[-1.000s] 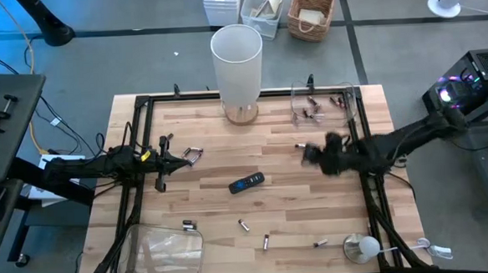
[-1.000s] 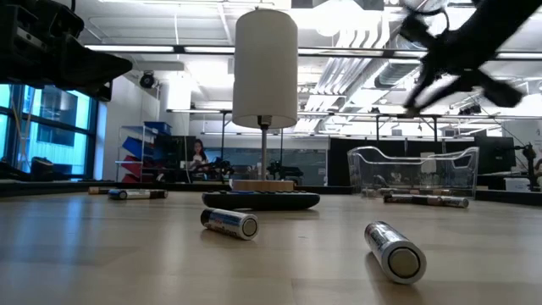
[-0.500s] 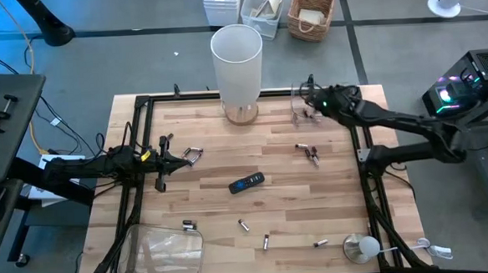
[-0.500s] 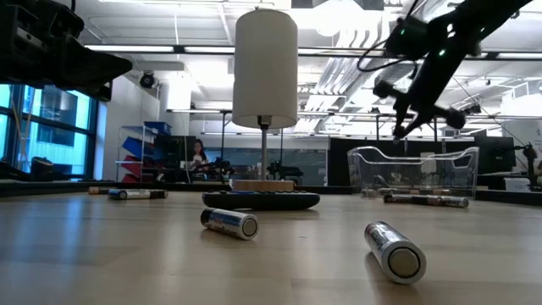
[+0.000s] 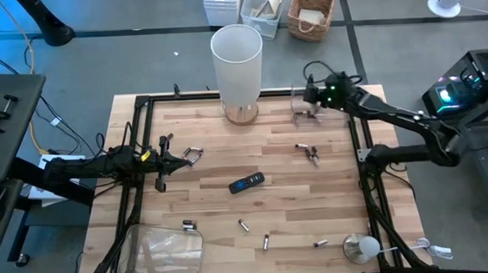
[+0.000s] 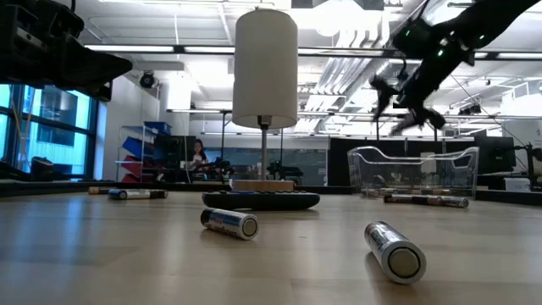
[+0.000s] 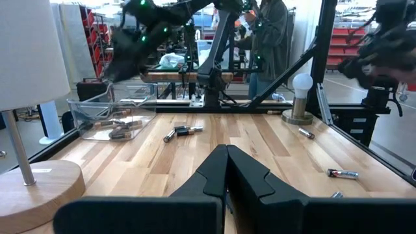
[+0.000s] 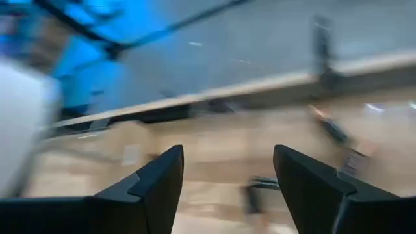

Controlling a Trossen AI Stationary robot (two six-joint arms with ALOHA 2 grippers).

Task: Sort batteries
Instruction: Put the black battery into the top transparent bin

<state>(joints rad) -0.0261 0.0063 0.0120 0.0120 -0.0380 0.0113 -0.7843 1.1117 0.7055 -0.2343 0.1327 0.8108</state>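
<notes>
Right gripper [image 5: 311,92] has swung to the far-right-corner bin [image 5: 300,115] and now stands wide, empty: battery likely dropped.

On the wooden table [image 5: 220,154] we count loose batteries [image 5: 312,155]: at least three by the left arm, three near the middle right, five along the front, at least eleven in the open; more lie in one clear bin [image 5: 326,107], too jumbled for us to number; we also count one black remote [image 5: 246,183], one white lamp [image 5: 237,61], one bulb on a base [image 5: 361,247], and one clear tray [image 5: 162,249].
</notes>
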